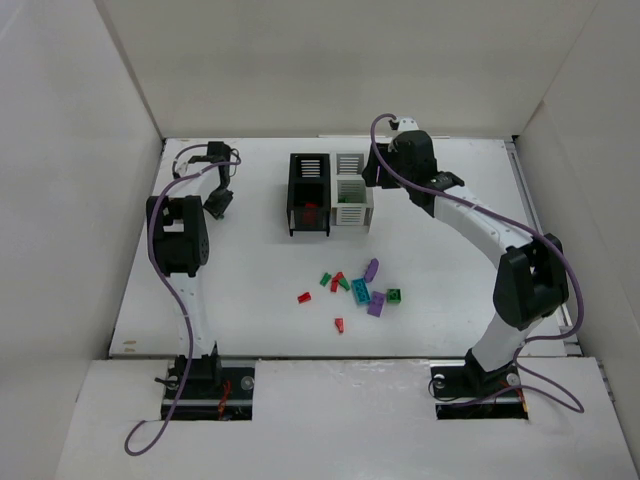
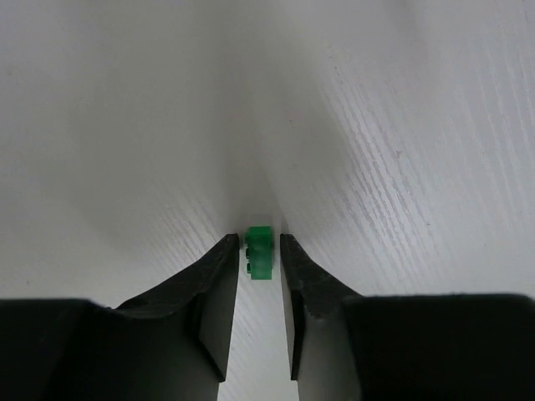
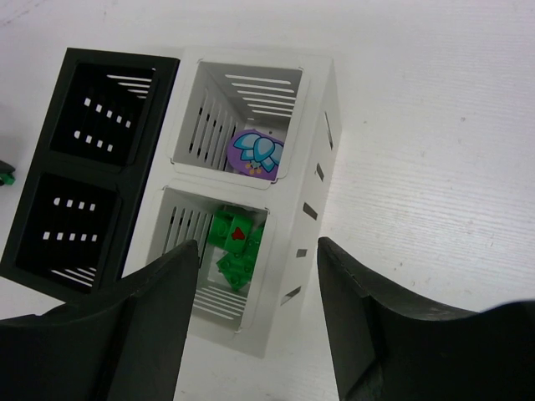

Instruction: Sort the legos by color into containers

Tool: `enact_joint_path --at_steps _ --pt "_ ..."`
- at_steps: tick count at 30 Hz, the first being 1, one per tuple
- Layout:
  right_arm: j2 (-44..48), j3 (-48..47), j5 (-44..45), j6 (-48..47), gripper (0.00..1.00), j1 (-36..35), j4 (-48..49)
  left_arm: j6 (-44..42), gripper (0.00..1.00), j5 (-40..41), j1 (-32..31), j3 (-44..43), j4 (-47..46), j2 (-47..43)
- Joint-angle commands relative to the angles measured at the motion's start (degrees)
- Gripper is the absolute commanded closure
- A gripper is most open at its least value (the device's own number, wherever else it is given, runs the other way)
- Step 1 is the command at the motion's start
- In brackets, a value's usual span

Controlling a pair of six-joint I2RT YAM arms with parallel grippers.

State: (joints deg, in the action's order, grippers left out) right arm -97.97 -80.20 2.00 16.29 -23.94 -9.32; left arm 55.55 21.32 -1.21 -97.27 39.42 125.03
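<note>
My left gripper (image 2: 259, 238) is down at the white table at the far left (image 1: 220, 205), jaws closed in on a small green lego (image 2: 259, 252) between the fingertips. My right gripper (image 3: 257, 244) is open and empty above the white container (image 3: 322, 125), which stands right of the black container (image 3: 159, 125). Its near compartment holds green legos (image 3: 234, 246); its far one holds a purple round piece (image 3: 255, 152). In the top view the black container (image 1: 295, 195) shows something red inside. Loose legos (image 1: 361, 292) in red, green, teal and purple lie in front of the white container (image 1: 368, 195).
White walls enclose the table on the left, back and right. The right arm (image 1: 470, 215) arches over the right side of the table. A small dark green object (image 3: 5, 175) lies on the table left of the black container.
</note>
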Motion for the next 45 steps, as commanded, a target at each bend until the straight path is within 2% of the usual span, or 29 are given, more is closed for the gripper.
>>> enact_joint_path --at_steps 1,9,15,21,25,27,29,33,39,45 --pt "0.2 -2.9 -0.6 0.3 0.36 0.7 3.0 0.3 0.78 -2.7 -0.9 1.6 4.9 3.8" --pt "0.8 -2.3 -1.1 0.3 0.36 0.7 3.5 0.9 0.86 -2.2 -0.9 3.3 4.9 1.7" --pt "3.0 -0.1 -0.6 0.3 0.37 1.3 3.5 -0.4 0.86 0.3 -2.3 5.0 4.9 -7.2" --pt "7.3 4.3 2.0 1.6 0.37 2.6 4.1 -3.2 0.86 6.3 -9.4 2.6 4.4 -17.4" --pt "11.5 7.9 4.7 3.3 0.37 3.2 4.7 -7.4 0.86 8.8 -17.8 -1.8 2.4 -21.5" --pt "13.2 10.4 7.3 4.1 0.37 3.8 4.7 -9.1 0.86 11.7 -24.4 -4.9 0.2 -21.5" --pt "16.5 12.4 9.2 4.9 0.37 4.4 5.2 -14.1 0.85 10.9 -29.9 -7.2 -4.0 -21.5" --pt "21.8 16.9 11.3 7.6 0.37 6.5 5.2 -20.4 0.85 6.8 -36.0 -11.0 -10.5 -18.6" --pt "27.9 21.8 12.4 8.8 0.37 8.3 5.2 -22.0 0.84 2.2 -38.6 -18.4 -11.6 -11.1" --pt "31.0 24.0 12.4 8.8 0.36 9.4 5.2 -21.5 0.85 -0.9 -39.1 -18.9 -10.9 -9.0"
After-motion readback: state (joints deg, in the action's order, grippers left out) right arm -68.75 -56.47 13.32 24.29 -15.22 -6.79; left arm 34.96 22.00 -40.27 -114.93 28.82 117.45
